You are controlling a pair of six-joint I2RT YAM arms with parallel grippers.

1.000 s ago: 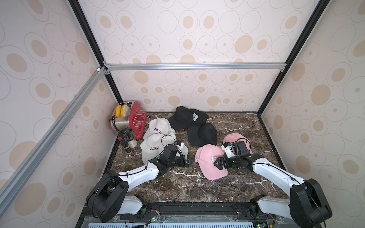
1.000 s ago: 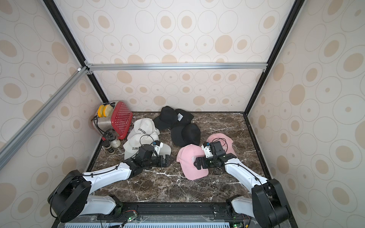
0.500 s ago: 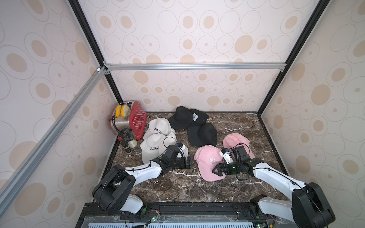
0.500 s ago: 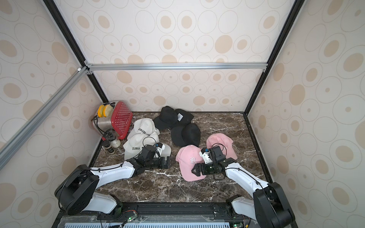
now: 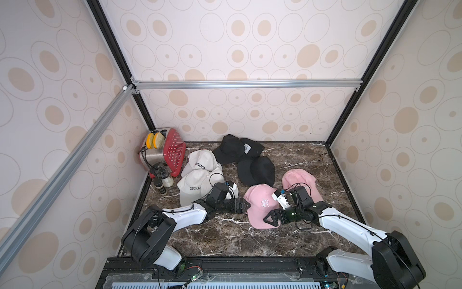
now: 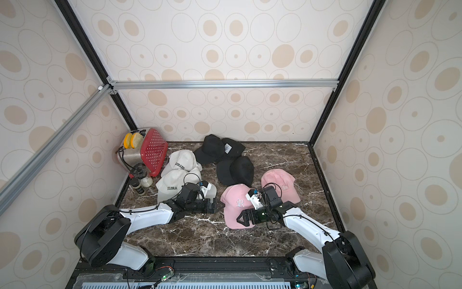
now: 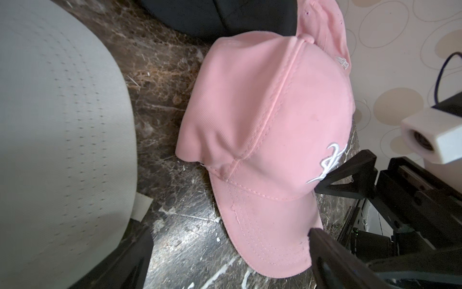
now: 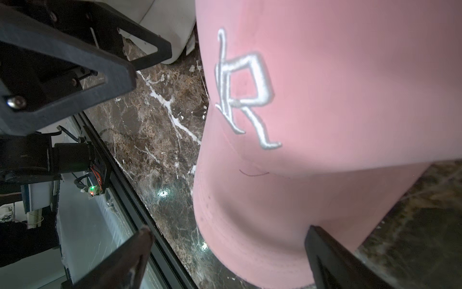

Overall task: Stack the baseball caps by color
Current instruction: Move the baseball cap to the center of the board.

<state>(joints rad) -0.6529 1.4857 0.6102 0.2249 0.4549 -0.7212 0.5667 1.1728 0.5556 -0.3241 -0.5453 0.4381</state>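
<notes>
A dark brown marbled desk (image 5: 225, 240) is enclosed by walls (image 5: 250, 37) papered with beige ovals. Black corner posts and an aluminium rail (image 5: 245, 83) are seen along the back wall.

Well beyond the left end effector (image 5: 247, 206), in the far corner on its outer side, a toaster (image 5: 160, 155) with a red perforated side is seen. Two yellow rounds (image 5: 153, 140) stand in its slots. Small jars (image 5: 163, 181) are set just beside it.

The left end effector is held low over the desk with its jaws spread and nothing between them. Its tips point at the crown of the near pink cap (image 5: 260, 200), just short of it. The white caps (image 5: 200, 180), lettered in black, are piled directly behind it, overlapping one another. The black caps (image 5: 245, 157) lie farther off, toward the back wall, one bearing a white patch.

The right end effector (image 5: 267, 220) is likewise spread. In the right wrist view the brim of the near pink cap lies between its jaws, unpinched. The far pink cap (image 5: 300, 180) rests behind the right end effector, partly hidden by the wrist in both top views.
</notes>
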